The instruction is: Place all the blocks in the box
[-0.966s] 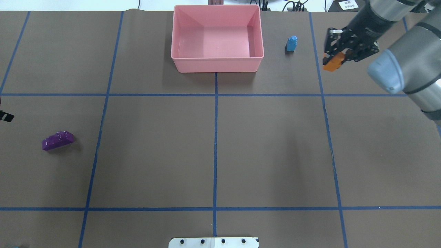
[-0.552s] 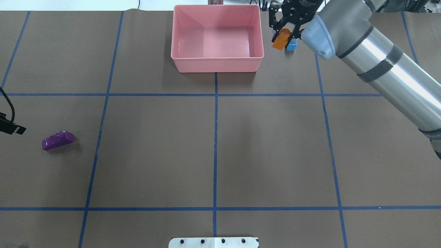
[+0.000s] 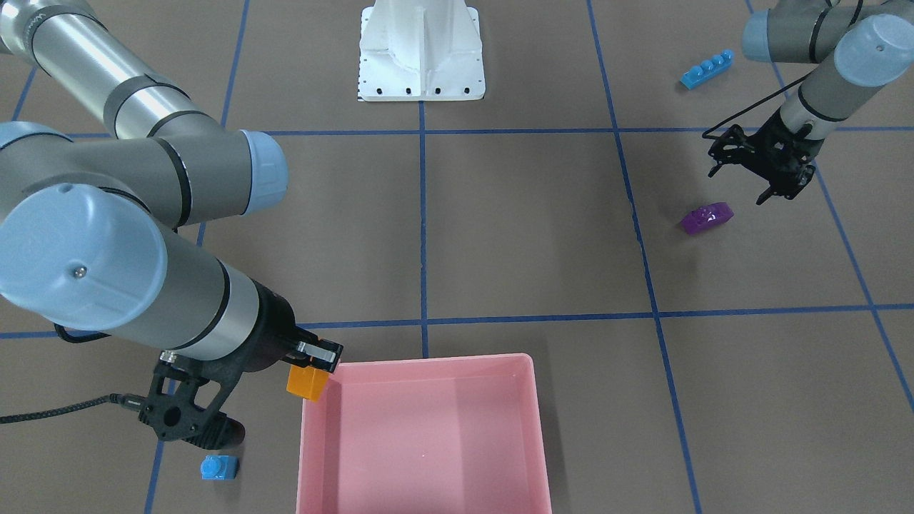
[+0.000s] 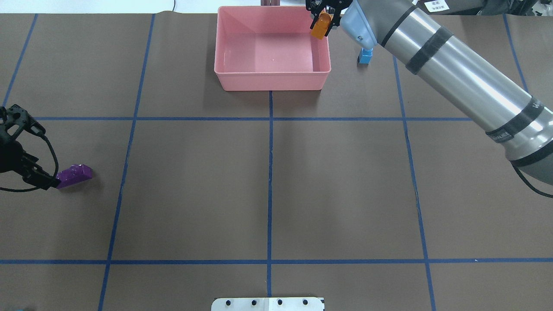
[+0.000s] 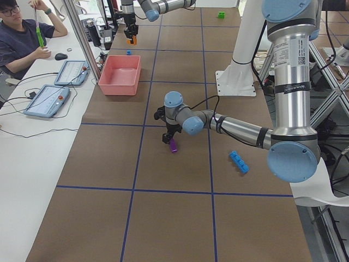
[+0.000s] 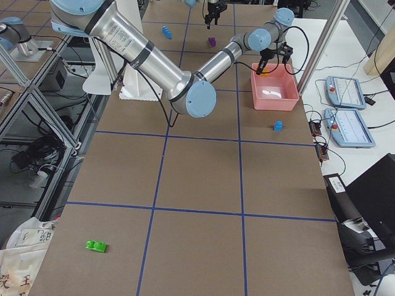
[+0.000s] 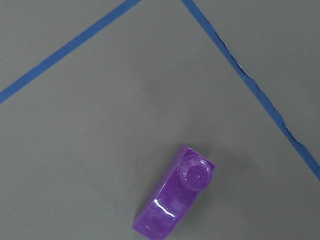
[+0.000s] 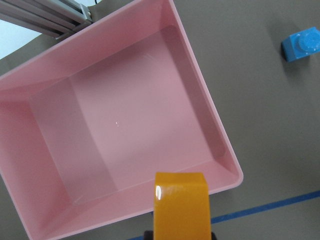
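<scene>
Brown paper covers the table (image 4: 194, 194), ruled into squares by blue tape lines (image 4: 270, 172), and at the far end the right gripper (image 4: 322, 21) is clamped on the orange block (image 3: 307, 382), pads pressing its two flat sides. Right under those fingers sits a corner of the pink box (image 3: 428, 363). From the wrist camera the block hangs about over the wall, with the bare floor spreading ahead of the fingertips, so I'd carry it further inward before letting go. It looks a light, stiff, glossy little brick, slick enough to twist in a pinch, so the flat faces are the place to hold, never the studs. Out to the side of the fingers, away from the box, the small blue block (image 3: 218, 467) waits on the paper. Across the table the left gripper (image 3: 742, 184) is spread wide and empty. The purple block (image 3: 705, 218) lies tilted just beyond its fingertips, not between them, and its long flat sides look the best bite. Well behind those fingers lies the long blue block (image 3: 707, 69), and the green block (image 6: 95, 246) is far from both grippers.
</scene>
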`<state>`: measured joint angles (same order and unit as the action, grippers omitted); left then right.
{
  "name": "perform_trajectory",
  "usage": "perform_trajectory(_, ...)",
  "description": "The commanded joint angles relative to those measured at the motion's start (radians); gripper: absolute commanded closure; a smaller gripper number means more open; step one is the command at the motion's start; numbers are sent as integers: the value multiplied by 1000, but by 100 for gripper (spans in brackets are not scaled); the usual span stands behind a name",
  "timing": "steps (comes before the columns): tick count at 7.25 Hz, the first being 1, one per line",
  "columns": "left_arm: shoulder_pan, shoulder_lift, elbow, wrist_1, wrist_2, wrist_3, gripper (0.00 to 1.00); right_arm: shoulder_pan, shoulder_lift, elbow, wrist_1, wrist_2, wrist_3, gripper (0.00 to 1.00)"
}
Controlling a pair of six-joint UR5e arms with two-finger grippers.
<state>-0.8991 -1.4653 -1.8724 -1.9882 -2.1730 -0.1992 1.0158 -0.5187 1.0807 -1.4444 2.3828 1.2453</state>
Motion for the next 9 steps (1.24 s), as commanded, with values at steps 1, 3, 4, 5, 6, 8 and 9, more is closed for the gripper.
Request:
perform_trajectory(1,37,-56,56,5,4,0,0,-31,89,-141,97,-57,28,100)
perform_trajectory(3,42,-66,74,5,4,0,0,-78,89,-186,215,-167,29,100)
perform_trajectory(4,42,-66,79,5,6,0,0,-104,100,-230,301,-238,28,100)
perform_trajectory(5,42,-67,84,5,4,0,0,-141,132,-298,352,-323,28,100)
perform_trajectory(6,42,-70,85,5,4,0,0,-157,146,-315,354,-358,28,100)
perform_trajectory(8,42,-87,102,5,4,-5,1,-166,147,-320,354,-456,31,58)
perform_trajectory(9,42,-93,107,5,6,-5,1,-164,146,-323,354,-459,31,45)
